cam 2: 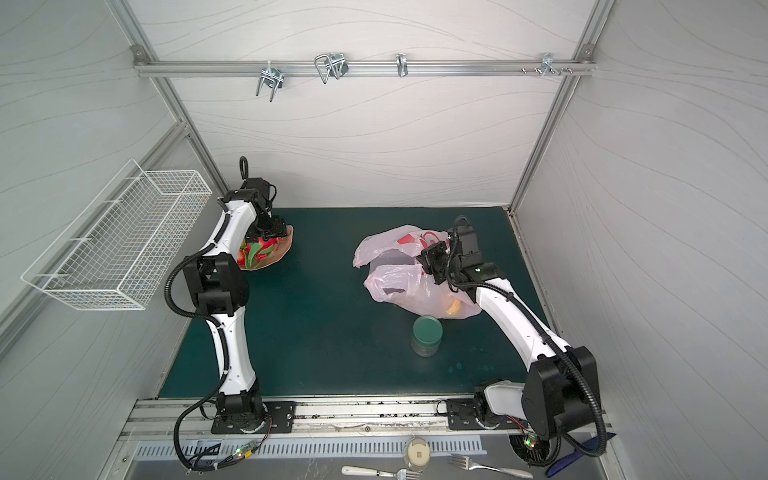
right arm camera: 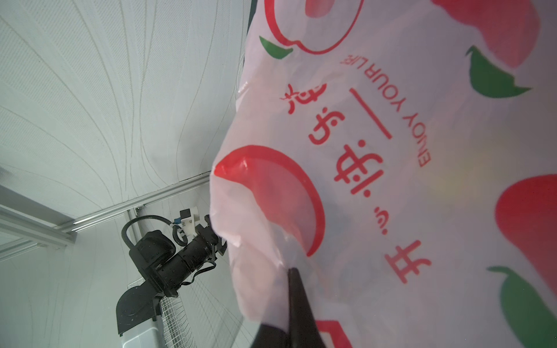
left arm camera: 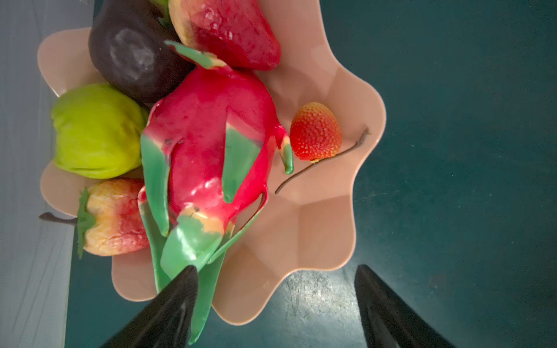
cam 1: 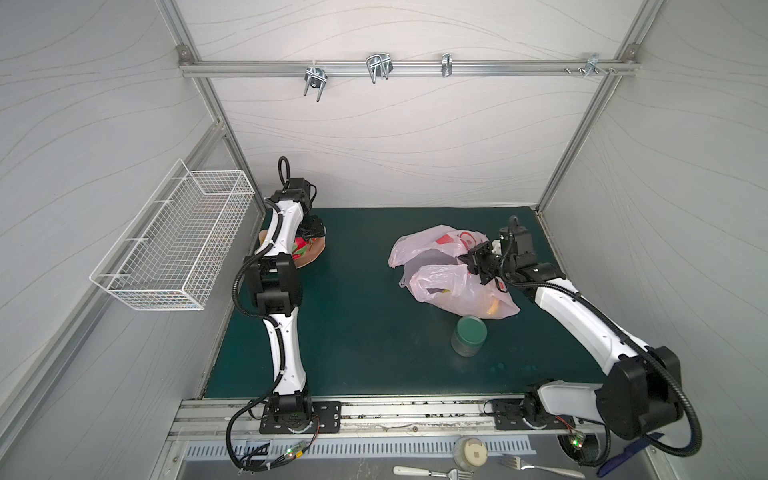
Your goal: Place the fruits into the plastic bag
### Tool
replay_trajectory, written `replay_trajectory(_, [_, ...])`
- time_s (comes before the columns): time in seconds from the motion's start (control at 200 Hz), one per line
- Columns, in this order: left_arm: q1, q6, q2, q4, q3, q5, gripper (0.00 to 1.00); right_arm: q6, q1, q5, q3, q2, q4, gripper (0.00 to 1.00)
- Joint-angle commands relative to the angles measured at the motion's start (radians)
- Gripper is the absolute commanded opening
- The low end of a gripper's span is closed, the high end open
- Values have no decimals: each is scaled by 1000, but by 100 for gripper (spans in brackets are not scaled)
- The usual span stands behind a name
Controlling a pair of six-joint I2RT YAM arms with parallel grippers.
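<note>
left hand point(left arm camera: 275, 271) wide apart and downward, right hand point(right arm camera: 291, 272) pinched tight

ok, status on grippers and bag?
Left gripper open above dish, at dragon fruit leaf end, nothing held. Right gripper shut on plastic bag. Jar beside bag, not between.

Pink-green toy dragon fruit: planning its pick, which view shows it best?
Left wrist view: the pink-green toy dragon fruit lies close-up in the peach scalloped dish. Both top views show only a small patch; the right wrist view, none.
</note>
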Motion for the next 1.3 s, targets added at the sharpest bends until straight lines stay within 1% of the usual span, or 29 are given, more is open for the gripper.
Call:
replay_trajectory(0.0, [17, -16, 20, 31, 72, 8, 84, 9, -14, -8, -11, 0, 20, 0])
replay_trajectory(0.19, [32, 23, 29, 26, 70, -80, 84, 7, -21, -19, -5, 23, 28, 0])
replay_trajectory(0.305, [38, 52, 33, 30, 64, -114, 84, 1, -23, -24, 6, 36, 26, 0])
replay_trajectory(0.49, [61, 78, 35, 54, 48, -68, 86, -5, -22, -33, 18, 47, 19, 0])
replay_trajectory(0.63, [89, 80, 53, 62, 60, 18, 87, -14, -21, -25, 24, 41, 2, 0])
replay_trajectory(0.81, [111, 84, 86, 69, 80, 93, 89, -19, -19, -14, 24, 36, -11, 0])
replay_trajectory(1.115, [142, 74, 130, 74, 115, 111, 93, -31, -10, -7, 39, 48, -17, 0])
replay_trajectory(1.125, [142, 74, 131, 73, 116, 111, 93, -30, -11, -6, 40, 49, -17, 0])
replay_trajectory(1.14, [143, 76, 133, 74, 118, 111, 98, -31, -11, -5, 39, 49, -18, 0])
replay_trajectory(1.155, [145, 76, 133, 75, 119, 111, 99, -31, -10, -5, 38, 48, -18, 0])
replay_trajectory(1.296, [152, 80, 145, 83, 129, 104, 99, -28, -8, -7, 35, 55, -17, 0])
